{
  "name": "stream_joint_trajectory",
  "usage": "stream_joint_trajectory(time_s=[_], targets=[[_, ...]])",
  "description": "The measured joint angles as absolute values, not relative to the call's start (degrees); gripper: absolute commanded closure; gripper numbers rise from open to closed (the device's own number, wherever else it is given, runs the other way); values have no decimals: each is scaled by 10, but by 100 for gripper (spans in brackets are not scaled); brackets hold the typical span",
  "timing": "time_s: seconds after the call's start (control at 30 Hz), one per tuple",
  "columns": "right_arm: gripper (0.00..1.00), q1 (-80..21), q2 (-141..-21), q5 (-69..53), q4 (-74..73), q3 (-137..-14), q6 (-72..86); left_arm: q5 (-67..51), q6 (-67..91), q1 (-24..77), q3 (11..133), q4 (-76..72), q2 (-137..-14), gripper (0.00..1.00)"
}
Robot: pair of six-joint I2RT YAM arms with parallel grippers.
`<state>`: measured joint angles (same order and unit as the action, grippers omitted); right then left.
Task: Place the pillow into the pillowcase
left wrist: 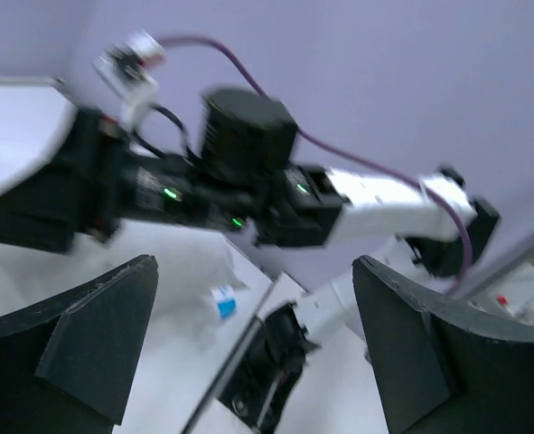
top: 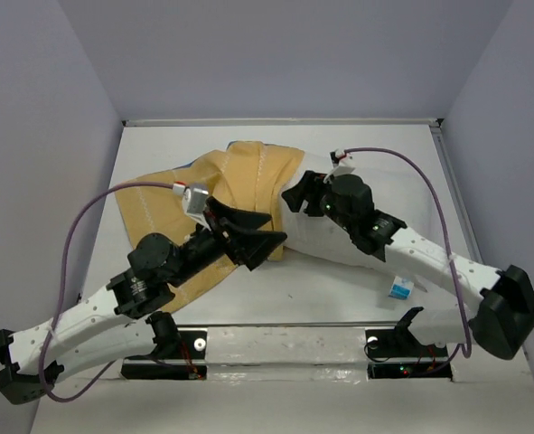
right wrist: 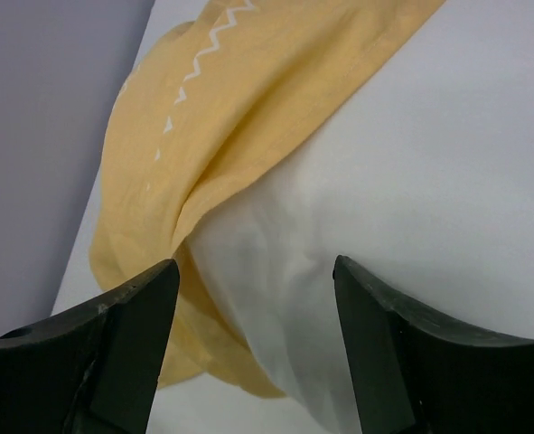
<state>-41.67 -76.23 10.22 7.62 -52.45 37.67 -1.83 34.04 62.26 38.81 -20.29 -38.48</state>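
The mustard-yellow pillowcase [top: 214, 188] lies crumpled at the table's middle left, its edge draped over the white pillow [top: 319, 240]. In the right wrist view the pillowcase [right wrist: 248, 99] folds over and around the pillow's corner [right wrist: 411, 181]. My right gripper [top: 295, 197] is open just above that corner, and its jaws [right wrist: 255, 271] straddle the white fabric without holding it. My left gripper [top: 271, 231] is open and empty, beside the pillow's left edge over the yellow cloth. The blurred left wrist view shows its jaws [left wrist: 256, 271] wide apart with nothing between them. The pillowcase's blue side is hidden.
A small blue-and-white box [top: 400, 288] sits on the table near the right arm; it also shows in the left wrist view [left wrist: 223, 301]. Grey walls close in the table on three sides. The right arm [left wrist: 248, 181] fills the left wrist view.
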Motion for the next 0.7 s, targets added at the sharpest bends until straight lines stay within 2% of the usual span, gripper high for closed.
stream_joint_trajectory(time_s=[0.13,0.23,0.3,0.37,0.4,0.43,0.47,0.53,0.57,0.7], targets=[[29,-416,-668,100,-26,-531,317,59,305,577,522,-105,-436,1],[21,-412,-633,112,-80,-547,280,99,274,515,601,-67,-527,1],[12,-399,-629,129,-108,-557,263,129,243,481,646,-48,-613,1],[11,-359,-640,162,-138,-565,242,153,211,454,705,-21,-709,1],[15,-339,-648,174,-146,-565,237,161,192,442,736,-2,-772,1],[24,-322,-656,185,-157,-565,232,165,177,435,759,15,-816,2],[46,-299,-673,199,-169,-564,226,167,163,431,778,26,-848,2],[75,-279,-699,212,-181,-560,220,168,124,420,838,66,-941,3],[98,-276,-708,213,-184,-556,223,168,113,418,860,73,-971,4],[100,-279,-715,171,-154,-520,232,163,51,416,966,118,-1089,11]])
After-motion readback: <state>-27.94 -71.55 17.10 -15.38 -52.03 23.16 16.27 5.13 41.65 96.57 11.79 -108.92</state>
